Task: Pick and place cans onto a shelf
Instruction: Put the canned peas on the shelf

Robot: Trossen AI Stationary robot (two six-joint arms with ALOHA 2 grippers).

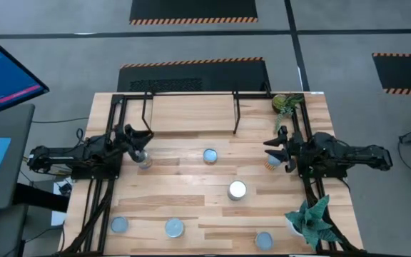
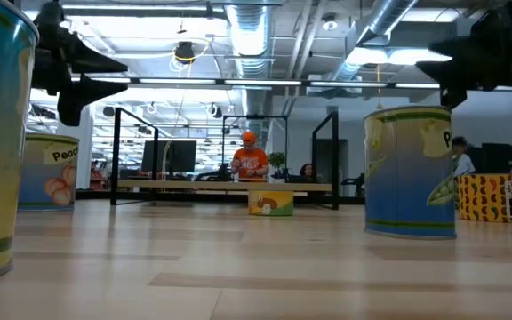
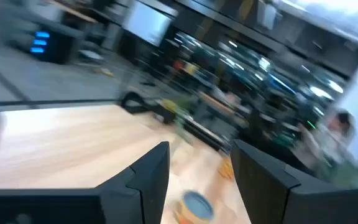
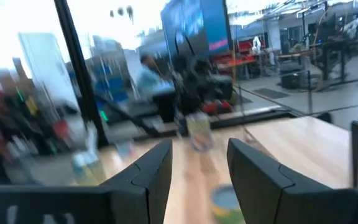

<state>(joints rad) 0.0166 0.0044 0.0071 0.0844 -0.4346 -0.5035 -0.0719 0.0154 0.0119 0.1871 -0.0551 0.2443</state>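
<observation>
Several cans stand upright on their bases on the wooden table (image 1: 191, 207): one (image 1: 210, 155) mid-table, one with a silvery top (image 1: 237, 190), three along the near edge (image 1: 174, 228), one (image 1: 145, 161) beside my left gripper and one (image 1: 273, 164) beside my right. The shelf (image 1: 191, 107), black rods over a light board, stands at the far edge. At the table's left side my left gripper (image 1: 141, 135) is open above the table, its fingers framing a blue-topped can (image 3: 194, 206) farther off. My right gripper (image 1: 272, 148) is open at the right side, with a can (image 4: 225, 199) ahead of it.
A potted green plant (image 1: 287, 104) stands at the shelf's right end and another (image 1: 310, 218) at the near right corner. Black arm-mount frames (image 1: 105, 193) run along both table sides. People show in the room beyond the table (image 2: 250, 160).
</observation>
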